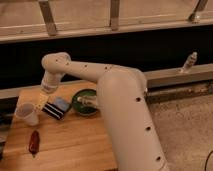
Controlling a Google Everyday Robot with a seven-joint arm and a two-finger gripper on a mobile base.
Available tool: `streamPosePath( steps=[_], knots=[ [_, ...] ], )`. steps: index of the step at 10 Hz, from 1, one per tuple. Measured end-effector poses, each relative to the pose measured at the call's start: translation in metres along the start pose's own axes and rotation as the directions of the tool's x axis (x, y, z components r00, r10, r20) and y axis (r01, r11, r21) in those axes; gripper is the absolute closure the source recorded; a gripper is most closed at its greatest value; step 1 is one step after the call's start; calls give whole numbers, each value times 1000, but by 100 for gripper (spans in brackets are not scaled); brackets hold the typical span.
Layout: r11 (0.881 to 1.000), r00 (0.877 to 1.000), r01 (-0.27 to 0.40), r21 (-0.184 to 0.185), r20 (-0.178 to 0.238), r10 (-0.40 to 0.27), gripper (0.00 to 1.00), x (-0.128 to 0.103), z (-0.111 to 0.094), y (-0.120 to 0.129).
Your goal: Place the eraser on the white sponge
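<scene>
Your gripper (45,96) hangs with its fingers spread, holding nothing, over the table's (75,145) left rear.
You'll find the eraser (56,107) flat on the wood just beside the gripper, between the cup (27,114) and the green bowl (75,106). A clear plastic bottle lies in that bowl. A dark red object (34,141) lies nearer the front.

One eraser (56,107), one cup (27,113), one bowl (75,104)

The eraser (56,107), a flat block with a black, white-striped end and a blue-grey face, lay flat just beside the gripper (44,98). A clear plastic bottle with a white cap lay in the green bowl (75,109), beyond the eraser from the gripper.
</scene>
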Motion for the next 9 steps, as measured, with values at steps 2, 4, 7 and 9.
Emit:
streamPosePath(
  steps=[2, 4, 7, 9],
  knots=[
    [1000, 1000, -2, -30, -18, 1, 20, -3, 15, 5],
    [998, 999, -35, -53, -35, 33, 20, 10, 31, -6],
    [994, 995, -76, -75, -72, 71, 20, 25, 50, -14],
    [994, 995, -77, -75, -70, 72, 20, 25, 50, -14]
  ],
)
